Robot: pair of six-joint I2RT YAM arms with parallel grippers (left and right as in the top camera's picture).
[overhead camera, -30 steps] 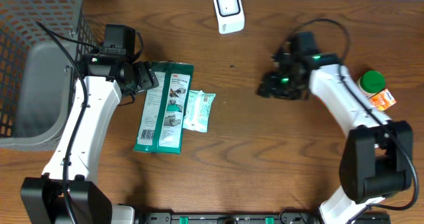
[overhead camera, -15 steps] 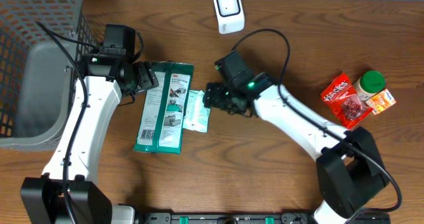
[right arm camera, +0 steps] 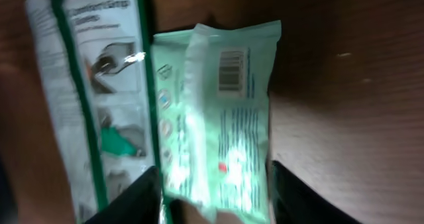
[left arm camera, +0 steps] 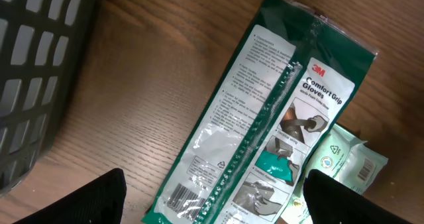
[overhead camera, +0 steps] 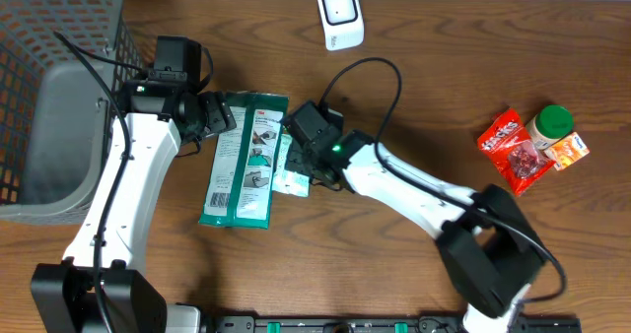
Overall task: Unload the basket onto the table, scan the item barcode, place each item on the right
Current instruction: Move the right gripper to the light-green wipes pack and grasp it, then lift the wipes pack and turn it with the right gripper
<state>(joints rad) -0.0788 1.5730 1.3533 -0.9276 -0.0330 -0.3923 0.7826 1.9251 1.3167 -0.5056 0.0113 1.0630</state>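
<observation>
Left of centre on the wood-grain table: glossy green 3M glove pack (overhead camera: 242, 166) lying flat; soft mint wipes packet (overhead camera: 296, 178) touching its right edge.
Right gripper (right arm camera: 213, 201): fingers straddle one end of the wipes packet; whether they press it cannot be told.
Left gripper (left arm camera: 213, 184): jaws wide, holding nothing, above the glove pack.
Both wrist views: wipes barcode (right arm camera: 230, 70), face up.
Overhead: white scanner (overhead camera: 339, 16) far centre; wire basket (overhead camera: 59, 37) far left.

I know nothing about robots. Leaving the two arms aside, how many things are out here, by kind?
Packets: 4 (glove pack, wipes packet, red snack bag, orange packet)
Jars: 1 (green-lidded jar)
Scanners: 1 (white scanner)
Baskets: 1 (grey basket)
Total: 7
</observation>
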